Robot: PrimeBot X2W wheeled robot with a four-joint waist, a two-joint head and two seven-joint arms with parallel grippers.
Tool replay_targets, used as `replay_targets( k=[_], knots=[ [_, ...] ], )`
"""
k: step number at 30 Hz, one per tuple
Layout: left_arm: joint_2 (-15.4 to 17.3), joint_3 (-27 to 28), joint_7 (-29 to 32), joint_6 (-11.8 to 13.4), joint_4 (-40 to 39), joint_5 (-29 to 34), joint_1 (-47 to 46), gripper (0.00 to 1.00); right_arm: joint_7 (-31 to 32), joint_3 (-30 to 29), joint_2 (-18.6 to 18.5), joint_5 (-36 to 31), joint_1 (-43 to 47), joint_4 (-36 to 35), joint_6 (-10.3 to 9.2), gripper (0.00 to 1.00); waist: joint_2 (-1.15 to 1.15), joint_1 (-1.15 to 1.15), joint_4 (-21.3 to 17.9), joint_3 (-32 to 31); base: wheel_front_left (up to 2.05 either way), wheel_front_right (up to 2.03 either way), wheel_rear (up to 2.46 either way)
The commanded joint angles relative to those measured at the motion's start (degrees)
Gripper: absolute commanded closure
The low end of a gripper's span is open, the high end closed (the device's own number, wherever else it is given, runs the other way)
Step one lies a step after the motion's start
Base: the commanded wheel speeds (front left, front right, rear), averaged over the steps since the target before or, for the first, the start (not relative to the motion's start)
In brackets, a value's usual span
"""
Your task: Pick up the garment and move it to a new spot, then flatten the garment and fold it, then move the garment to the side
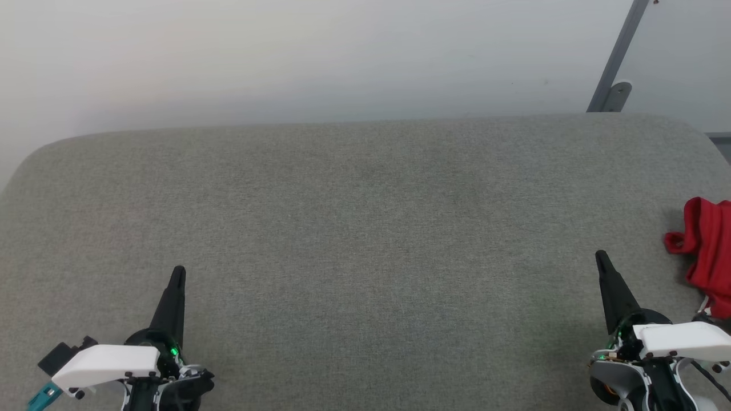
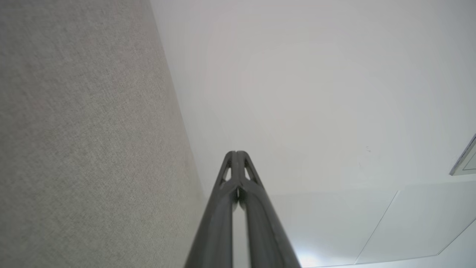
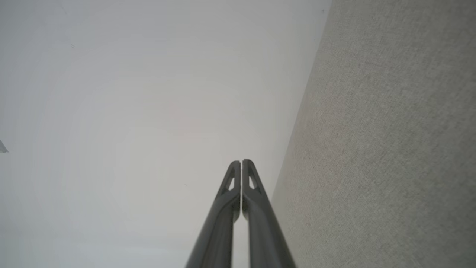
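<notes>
Nearest the lens, low in the head view, the right gripper (image 1: 601, 258) with its white plastic wrist shell points its two long dark fingers up the picture. They are pressed together to a single tip with nothing between them, and the right wrist view shows the same closed pair. Just beside it, towards the right edge, lies the garment (image 1: 707, 251), a crumpled heap of red cloth. It rests on the grey woven fabric surface (image 1: 365, 228) and is cut off by the frame. It lies apart from the fingers.

Well apart, at the lower left, the left gripper (image 1: 179, 272) points the same way over bare fabric, its dark fingers likewise pressed together on nothing, as the left wrist view confirms. Beyond the surface's rounded far edge stands a plain pale wall (image 1: 285, 57), with a slanting grey metal strut (image 1: 619, 63) at the upper right.
</notes>
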Motion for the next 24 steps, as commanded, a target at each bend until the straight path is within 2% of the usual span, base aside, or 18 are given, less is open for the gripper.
replay_targets(
  k=[1,10,24],
  knots=[
    [0.0,0.3,0.4,0.1,0.2,-1.2,-1.2,1.00,0.4,0.1,-0.2,1.2,-0.8,0.2,-0.02,1.00,0.00,0.00,-0.1,0.0,0.00,0.00,0.00],
    [-0.7,0.6,1.3,0.1,0.7,-3.7,-1.8,1.00,1.0,0.2,-0.2,4.6,-1.2,0.8,-0.02,1.00,0.00,0.00,-1.0,-0.1,0.00,0.00,0.00],
    [-0.8,0.8,1.5,0.1,0.6,-3.3,-1.7,1.00,0.9,0.2,-0.2,4.3,-1.1,0.8,-0.02,1.00,0.00,0.00,-1.0,-0.1,0.00,0.00,0.00]
  ],
)
